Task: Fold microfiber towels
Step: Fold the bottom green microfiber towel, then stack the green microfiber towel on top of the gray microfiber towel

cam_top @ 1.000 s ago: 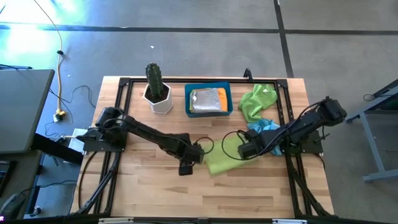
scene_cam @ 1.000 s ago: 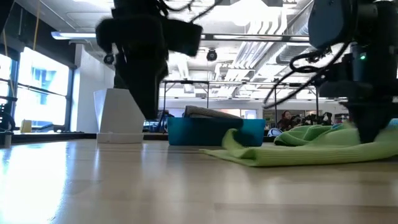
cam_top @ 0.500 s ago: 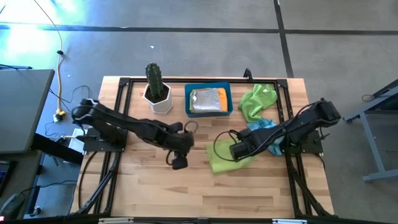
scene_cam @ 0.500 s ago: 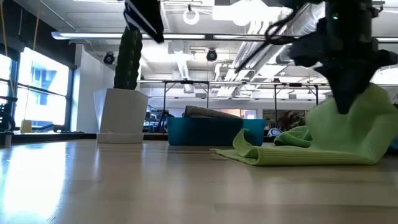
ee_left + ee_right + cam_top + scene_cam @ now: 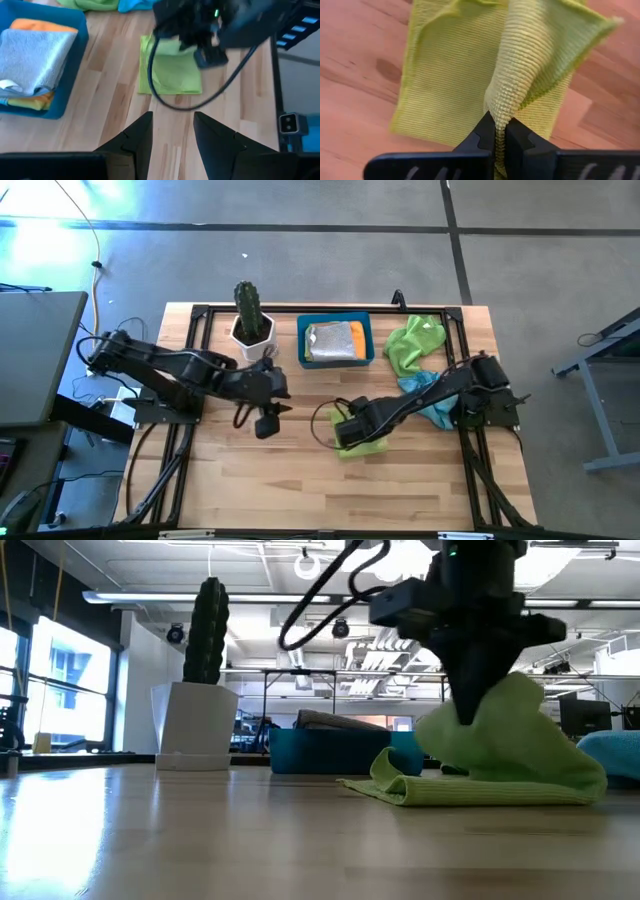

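Observation:
A lime green microfiber towel (image 5: 362,444) lies on the wooden table, right of the middle, with one part raised and carried over the rest. My right gripper (image 5: 345,428) is above it, shut on that raised part (image 5: 500,730). My left gripper (image 5: 265,423) hangs open above the table left of the middle, with nothing between its fingers (image 5: 135,142). Its wrist view shows the towel (image 5: 172,75) ahead of it. A second lime green towel (image 5: 415,340) and a light blue one (image 5: 432,395) lie crumpled at the right. My right gripper pinches a bunched bit of the lime green towel's edge (image 5: 501,107) between its two fingertips, from above, pointing down. The held part is lifted and drapes down from the fingers. The towel's lower layer (image 5: 470,792) lies flat on the table.
A blue bin (image 5: 303,340) holding folded towels, a grey one on top, stands at the far middle. A cactus in a white pot (image 5: 250,320) stands to its left. Bare wood stretches along the near edge. A black frame rail (image 5: 195,380) borders the table.
My right gripper has gone toward the table's left edge and a little up, still shut, carrying the towel's edge over the part that stays flat, so the towel folds onto itself. My left gripper has risen and drawn back toward the left and far side, staying open.

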